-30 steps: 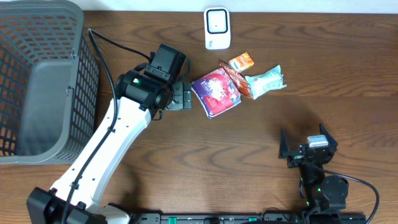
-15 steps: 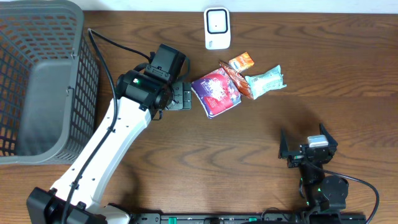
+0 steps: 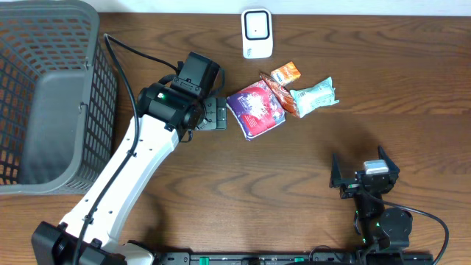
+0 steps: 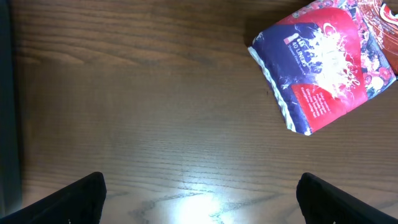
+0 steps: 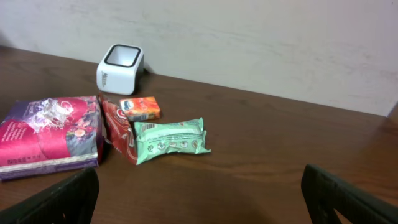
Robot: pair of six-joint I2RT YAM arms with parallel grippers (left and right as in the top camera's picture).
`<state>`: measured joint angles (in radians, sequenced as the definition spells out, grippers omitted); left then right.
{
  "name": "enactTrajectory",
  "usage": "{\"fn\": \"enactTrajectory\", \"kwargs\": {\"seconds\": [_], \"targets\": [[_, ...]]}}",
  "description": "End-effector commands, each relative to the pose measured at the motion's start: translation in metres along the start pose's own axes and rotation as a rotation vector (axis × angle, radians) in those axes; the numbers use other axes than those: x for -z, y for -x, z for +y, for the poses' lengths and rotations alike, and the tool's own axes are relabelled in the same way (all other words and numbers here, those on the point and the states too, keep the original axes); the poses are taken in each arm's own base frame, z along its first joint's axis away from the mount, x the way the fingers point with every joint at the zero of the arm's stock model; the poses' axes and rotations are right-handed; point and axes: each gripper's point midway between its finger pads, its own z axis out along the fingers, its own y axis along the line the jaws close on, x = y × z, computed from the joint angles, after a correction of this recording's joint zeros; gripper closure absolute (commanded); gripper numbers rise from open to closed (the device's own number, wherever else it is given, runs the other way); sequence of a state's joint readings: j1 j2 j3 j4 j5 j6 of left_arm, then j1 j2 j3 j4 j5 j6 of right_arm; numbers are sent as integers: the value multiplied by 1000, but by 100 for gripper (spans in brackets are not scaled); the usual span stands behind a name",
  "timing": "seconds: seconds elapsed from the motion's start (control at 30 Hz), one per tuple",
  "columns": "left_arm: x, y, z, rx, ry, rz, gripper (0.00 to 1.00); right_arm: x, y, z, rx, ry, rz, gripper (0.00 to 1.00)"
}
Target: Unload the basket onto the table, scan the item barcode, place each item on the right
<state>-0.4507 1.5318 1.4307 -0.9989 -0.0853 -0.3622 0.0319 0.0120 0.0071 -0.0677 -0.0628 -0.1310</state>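
A small heap of items lies at the back middle of the table: a purple and red pack [image 3: 255, 108], a red packet [image 3: 278, 94], a small orange box [image 3: 285, 73] and a mint-green packet [image 3: 314, 96]. The white scanner [image 3: 257, 33] stands just behind them. My left gripper [image 3: 223, 115] is open and empty, just left of the purple pack [image 4: 323, 59], over bare wood. My right gripper [image 3: 360, 163] is open and empty at the front right, well short of the heap. It faces the mint packet [image 5: 169, 140] and the scanner [image 5: 120, 68].
A large grey mesh basket [image 3: 44, 96] fills the table's left end. A black cable runs from the left arm past the basket's right wall. A pale wall rises behind the table's far edge.
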Motion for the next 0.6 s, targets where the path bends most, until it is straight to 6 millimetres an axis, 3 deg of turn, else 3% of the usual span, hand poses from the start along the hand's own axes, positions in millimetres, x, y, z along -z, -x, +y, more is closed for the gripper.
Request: {"fn": "enactTrajectory", "kwargs": {"seconds": [0.0,0.3,0.4,0.5,0.57], "targets": [[0,-1,4,4,22,-1,2,0,0,-2,-14,-7,0,1],[0,-1,4,4,22,-1,2,0,4,3,-40,20,-20,1],[0,-1,4,4,22,-1,2,4,12,32,-169,197,-43,1],[0,-1,4,4,22,-1,2,19,16,76,-348,475,-3,1],[0,-1,4,4,22,-1,2,29,23,92,-428,588,8,1]]}}
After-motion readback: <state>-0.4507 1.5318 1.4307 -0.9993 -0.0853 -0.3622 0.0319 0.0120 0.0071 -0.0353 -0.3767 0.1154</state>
